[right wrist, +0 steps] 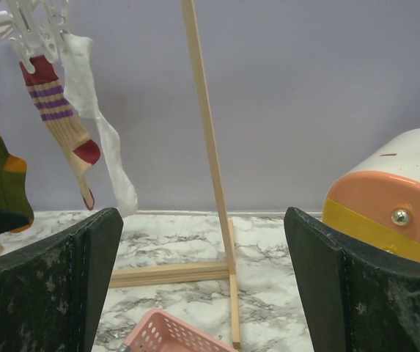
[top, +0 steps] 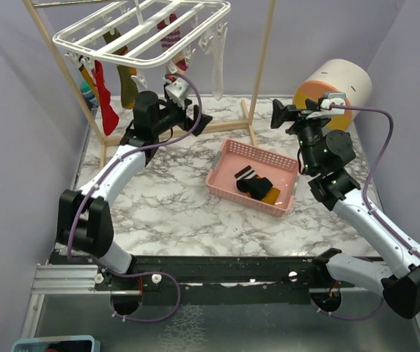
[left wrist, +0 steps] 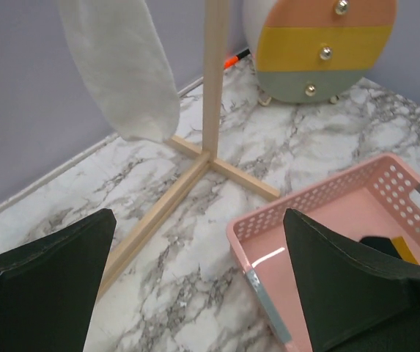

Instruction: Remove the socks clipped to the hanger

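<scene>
- Left fingers [left wrist: 41, 286] fill the bottom of the left wrist view as two dark wedges. They are spread wide with nothing between them.
- Right fingers [right wrist: 48, 286] are likewise parted and empty. They are raised beside the round drawer unit [top: 334, 88] and face the hanger from the right.
- The hanger [top: 145, 29] hangs on the wooden frame [top: 262, 66] at the back left, above the marble surface [top: 173, 198]. Clipped to it are a red sock [top: 105, 103], an olive sock [top: 127, 84], a striped sock [right wrist: 63, 121] and a white sock [top: 217, 62].
- A few socks, black and striped [top: 253, 183], lie in the pink basket [top: 224, 158], so the task looks partly done.
- The step in hand is probably the left arm reaching for the white sock, which dangles just ahead of and above it.
- To do this well, lift the fingers until they straddle the sock's body rather than its limp toe. Close firmly, then pull straight down so the clip lets go without swinging the hanger or tugging the frame.
- Only the top view shows the hanger's bars, both arms and the basket's contents together.
- The right wrist view shows the clips [right wrist: 37, 22] themselves and the purple bands on the striped sock.
- The left wrist view shows only the lower end of the white sock [left wrist: 125, 66], with its clip out of frame.
</scene>
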Controlling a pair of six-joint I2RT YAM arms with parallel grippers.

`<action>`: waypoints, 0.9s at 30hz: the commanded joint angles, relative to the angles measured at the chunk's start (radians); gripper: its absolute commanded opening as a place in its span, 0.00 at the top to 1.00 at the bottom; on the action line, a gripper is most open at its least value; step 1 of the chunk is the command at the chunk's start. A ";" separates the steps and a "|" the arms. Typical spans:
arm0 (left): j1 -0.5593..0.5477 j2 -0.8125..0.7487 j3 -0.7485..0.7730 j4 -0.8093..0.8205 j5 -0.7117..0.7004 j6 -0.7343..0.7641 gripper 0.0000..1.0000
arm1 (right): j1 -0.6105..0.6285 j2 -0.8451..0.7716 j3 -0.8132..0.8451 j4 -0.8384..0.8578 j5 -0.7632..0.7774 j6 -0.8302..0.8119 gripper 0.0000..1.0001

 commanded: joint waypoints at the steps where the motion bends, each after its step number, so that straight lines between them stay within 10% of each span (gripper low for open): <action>1: -0.010 0.149 0.096 0.238 -0.102 -0.121 0.01 | -0.005 -0.028 0.005 -0.023 -0.017 0.014 0.01; 19: -0.265 0.643 0.473 0.507 -0.956 0.077 0.01 | -0.005 -0.049 -0.020 -0.014 0.002 -0.060 0.01; 27: -0.264 0.718 0.540 0.506 -1.056 0.035 0.01 | -0.008 -0.051 -0.028 -0.011 0.002 -0.084 0.01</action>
